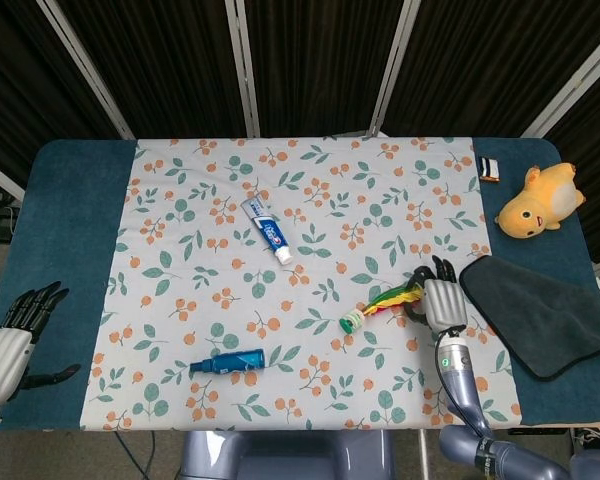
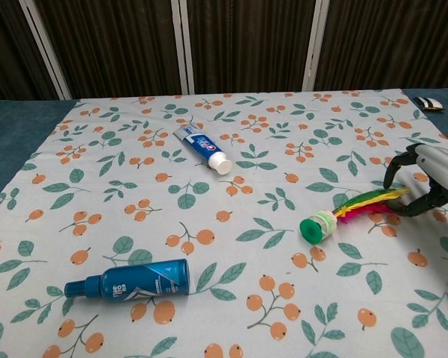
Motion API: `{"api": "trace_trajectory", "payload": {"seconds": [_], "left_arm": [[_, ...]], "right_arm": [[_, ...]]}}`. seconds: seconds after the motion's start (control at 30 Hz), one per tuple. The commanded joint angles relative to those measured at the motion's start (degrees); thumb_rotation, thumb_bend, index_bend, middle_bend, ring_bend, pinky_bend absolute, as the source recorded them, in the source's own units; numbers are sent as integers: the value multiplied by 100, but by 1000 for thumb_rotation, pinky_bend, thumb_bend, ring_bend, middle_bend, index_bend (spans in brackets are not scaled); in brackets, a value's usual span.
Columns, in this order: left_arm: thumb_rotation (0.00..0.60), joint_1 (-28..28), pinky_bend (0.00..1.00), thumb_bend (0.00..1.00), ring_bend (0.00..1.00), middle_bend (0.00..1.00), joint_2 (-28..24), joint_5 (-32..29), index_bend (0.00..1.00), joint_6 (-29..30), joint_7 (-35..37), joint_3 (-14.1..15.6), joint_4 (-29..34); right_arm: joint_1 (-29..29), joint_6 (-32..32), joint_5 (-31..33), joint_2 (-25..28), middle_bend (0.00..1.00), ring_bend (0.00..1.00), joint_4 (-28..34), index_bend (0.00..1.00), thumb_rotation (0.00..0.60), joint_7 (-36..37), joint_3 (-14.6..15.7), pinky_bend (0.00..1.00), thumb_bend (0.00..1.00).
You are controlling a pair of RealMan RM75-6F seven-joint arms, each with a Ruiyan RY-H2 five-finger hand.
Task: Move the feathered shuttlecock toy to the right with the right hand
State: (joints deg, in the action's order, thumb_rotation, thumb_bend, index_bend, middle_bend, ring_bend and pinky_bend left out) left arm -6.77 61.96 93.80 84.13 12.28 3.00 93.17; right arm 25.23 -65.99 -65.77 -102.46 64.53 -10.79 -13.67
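The feathered shuttlecock toy lies on the floral cloth, its green base toward the lower left and its red, yellow and green feathers pointing right. In the chest view the shuttlecock toy lies flat on the cloth. My right hand is at the feather end; in the chest view the right hand arches its fingers above the feather tips, thumb below, with a gap still showing around them. My left hand hovers over the table's front left corner, fingers apart, holding nothing.
A toothpaste tube lies mid-cloth and a blue spray bottle near the front. To the right of my right hand lies a dark towel. A yellow plush toy and a small black item sit at the back right.
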Motion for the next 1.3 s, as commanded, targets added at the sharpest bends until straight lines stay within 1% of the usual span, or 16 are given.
{"api": "trace_trajectory", "payload": {"seconds": [0.03, 0.23, 0.5, 0.8, 1.07, 1.3], "left_arm": [[599, -2, 0, 92, 0, 0, -2, -5, 0, -6, 7, -1, 3], [600, -4, 0, 93, 0, 0, -5, -10, 0, -8, 21, -5, 10], [599, -8, 0, 93, 0, 0, -10, -23, 0, -23, 45, -7, 15], [599, -10, 0, 93, 0, 0, -7, -23, 0, -29, 37, -7, 17], [599, -8, 0, 95, 0, 0, -2, -29, 0, -33, 18, -8, 21], [599, -4, 0, 94, 0, 0, -3, -27, 0, -24, 16, -9, 23]], "right_arm": [[18, 26, 9, -54, 270, 0, -86, 485, 600, 23, -5, 0, 213], [57, 45, 28, -167, 301, 0, -233, 533, 600, 69, -47, 0, 229], [67, 40, 11, -263, 316, 0, -306, 593, 600, 136, -54, 0, 335], [46, 5, -26, -245, 324, 0, -266, 616, 600, 180, -55, 0, 357], [19, -102, -131, -122, 328, 0, -40, 624, 600, 153, -39, 0, 358], [2, -335, -290, 186, 328, 0, 446, 630, 600, 33, -98, 0, 358]]}}
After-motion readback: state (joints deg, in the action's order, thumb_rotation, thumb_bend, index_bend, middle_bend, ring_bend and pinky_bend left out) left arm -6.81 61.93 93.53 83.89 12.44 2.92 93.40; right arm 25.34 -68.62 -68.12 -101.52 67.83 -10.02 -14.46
